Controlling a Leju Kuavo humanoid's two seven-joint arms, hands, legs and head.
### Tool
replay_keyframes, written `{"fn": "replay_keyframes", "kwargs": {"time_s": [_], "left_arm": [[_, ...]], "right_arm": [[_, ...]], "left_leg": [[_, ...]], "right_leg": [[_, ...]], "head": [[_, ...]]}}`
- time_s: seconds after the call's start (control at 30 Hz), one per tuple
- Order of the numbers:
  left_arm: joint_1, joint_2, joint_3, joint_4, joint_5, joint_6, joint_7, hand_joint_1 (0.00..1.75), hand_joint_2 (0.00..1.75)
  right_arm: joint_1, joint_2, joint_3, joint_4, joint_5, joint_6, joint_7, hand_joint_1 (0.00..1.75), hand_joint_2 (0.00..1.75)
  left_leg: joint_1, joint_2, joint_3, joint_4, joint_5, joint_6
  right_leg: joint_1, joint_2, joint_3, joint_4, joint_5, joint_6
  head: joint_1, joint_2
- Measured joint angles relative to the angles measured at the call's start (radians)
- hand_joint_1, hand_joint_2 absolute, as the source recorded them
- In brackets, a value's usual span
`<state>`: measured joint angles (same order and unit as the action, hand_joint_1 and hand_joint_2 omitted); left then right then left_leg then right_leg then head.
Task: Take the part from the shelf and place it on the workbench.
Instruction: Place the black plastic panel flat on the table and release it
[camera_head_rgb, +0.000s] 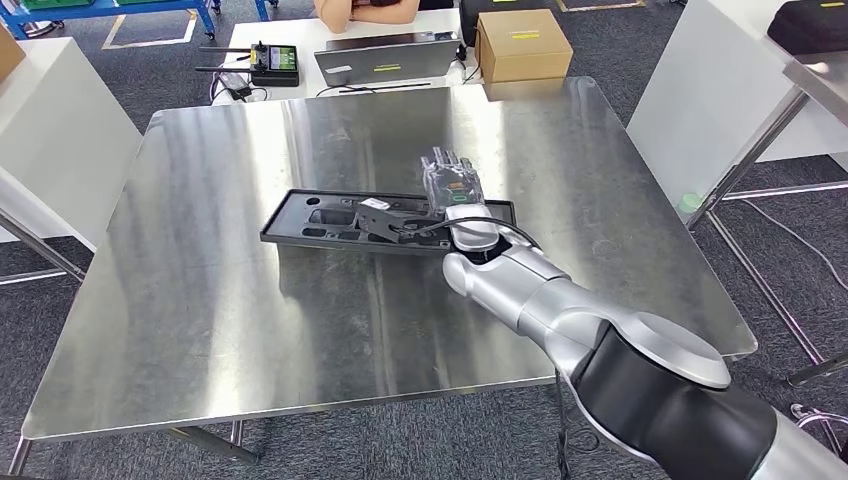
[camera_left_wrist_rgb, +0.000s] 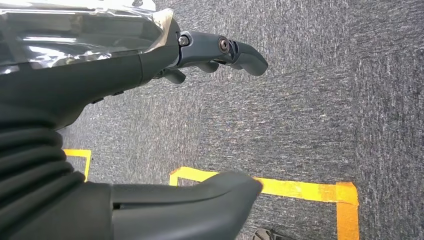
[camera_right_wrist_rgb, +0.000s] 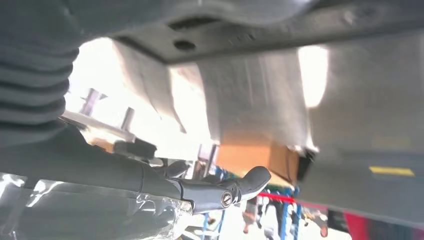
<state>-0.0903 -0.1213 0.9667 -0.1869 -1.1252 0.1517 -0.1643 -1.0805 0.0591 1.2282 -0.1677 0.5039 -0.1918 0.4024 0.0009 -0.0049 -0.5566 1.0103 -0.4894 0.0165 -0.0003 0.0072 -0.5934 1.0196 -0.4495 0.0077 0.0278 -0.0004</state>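
Observation:
The part (camera_head_rgb: 330, 220) is a long, flat black tray-like piece lying near the middle of the steel workbench (camera_head_rgb: 250, 330). My right hand (camera_head_rgb: 455, 185) reaches in from the front right and hovers over the part's right end, fingers stretched out flat and pointing away from me. In the right wrist view the part's grey underside (camera_right_wrist_rgb: 225, 35) sits close to my hand (camera_right_wrist_rgb: 125, 175), with a bright gap between it and the fingers (camera_right_wrist_rgb: 250, 181); the thumb is partly in view. My left hand (camera_left_wrist_rgb: 75, 85) hangs over the carpet, thumb and fingers apart, holding nothing.
Behind the workbench stands a white desk with a cardboard box (camera_head_rgb: 522, 44), a laptop (camera_head_rgb: 388, 58) and a small controller (camera_head_rgb: 274, 62); a person (camera_head_rgb: 365, 12) sits there. A white table (camera_head_rgb: 720, 90) stands at the right. Yellow tape (camera_left_wrist_rgb: 300, 189) marks the floor.

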Motion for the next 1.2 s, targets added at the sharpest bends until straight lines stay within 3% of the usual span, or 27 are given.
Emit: {"fn": "replay_keyframes", "kwargs": {"time_s": [0.3,0.47,0.6,0.7,0.83,1.0,1.2], "left_arm": [[0.0,-0.001,0.0,0.0,0.003,0.002,0.001,0.0,0.0],[0.0,-0.003,0.002,0.0,0.004,0.003,-0.003,0.0,0.0],[0.0,-0.004,0.006,0.0,0.011,0.003,-0.008,0.0,0.0],[-0.001,-0.005,0.01,0.0,0.019,0.003,-0.012,0.0,0.0],[-0.001,-0.005,0.021,0.0,0.03,0.006,-0.015,0.0,0.0],[-0.001,-0.005,0.036,0.0,0.037,0.012,-0.015,0.0,0.0],[-0.001,-0.007,0.049,0.0,0.048,0.009,-0.03,0.0,0.0]], "right_arm": [[-0.026,0.045,-0.038,-0.021,-0.02,-0.092,-0.07,0.0,0.0],[-0.041,0.07,-0.124,-0.054,-0.115,-0.202,-0.237,0.0,0.0],[-0.041,0.099,-0.277,-0.12,-0.28,-0.185,-0.48,0.0,1.75],[-0.019,0.132,-0.434,-0.198,-0.414,-0.081,-0.668,0.0,1.75],[0.053,0.169,-0.608,-0.345,-0.489,0.086,-0.79,0.0,1.75],[0.239,0.201,-0.728,-0.654,-0.559,0.321,-0.818,0.0,1.75],[0.403,0.208,-0.765,-0.94,-0.649,0.444,-0.81,0.0,1.75]], "left_leg": [[0.0,0.0,0.0,0.0,0.0,0.0],[0.0,0.0,0.0,0.0,0.0,0.0],[0.0,0.0,0.0,0.0,0.0,0.0],[0.0,0.001,0.0,0.0,0.0,0.0],[0.0,0.0,0.0,0.0,0.0,0.0],[0.0,0.0,0.0,0.0,0.0,0.0],[0.0,0.001,-0.001,-0.001,-0.001,0.0]], "right_leg": [[0.0,0.0,0.0,0.0,0.0,0.0],[0.0,0.0,0.0,0.0,0.0,0.0],[0.0,0.0,0.0,0.0,0.0,0.0],[0.0,0.0,0.0,0.0,0.0,0.0],[0.001,0.0,0.0,0.0,0.0,0.0],[0.001,0.0,-0.001,0.0,-0.001,0.0],[0.0,0.001,-0.001,0.0,-0.001,0.0]], "head": [[0.0,0.0],[0.0,0.0],[0.0,0.0],[0.0,0.0],[0.0,0.0],[0.0,0.0],[0.0,0.0]]}}
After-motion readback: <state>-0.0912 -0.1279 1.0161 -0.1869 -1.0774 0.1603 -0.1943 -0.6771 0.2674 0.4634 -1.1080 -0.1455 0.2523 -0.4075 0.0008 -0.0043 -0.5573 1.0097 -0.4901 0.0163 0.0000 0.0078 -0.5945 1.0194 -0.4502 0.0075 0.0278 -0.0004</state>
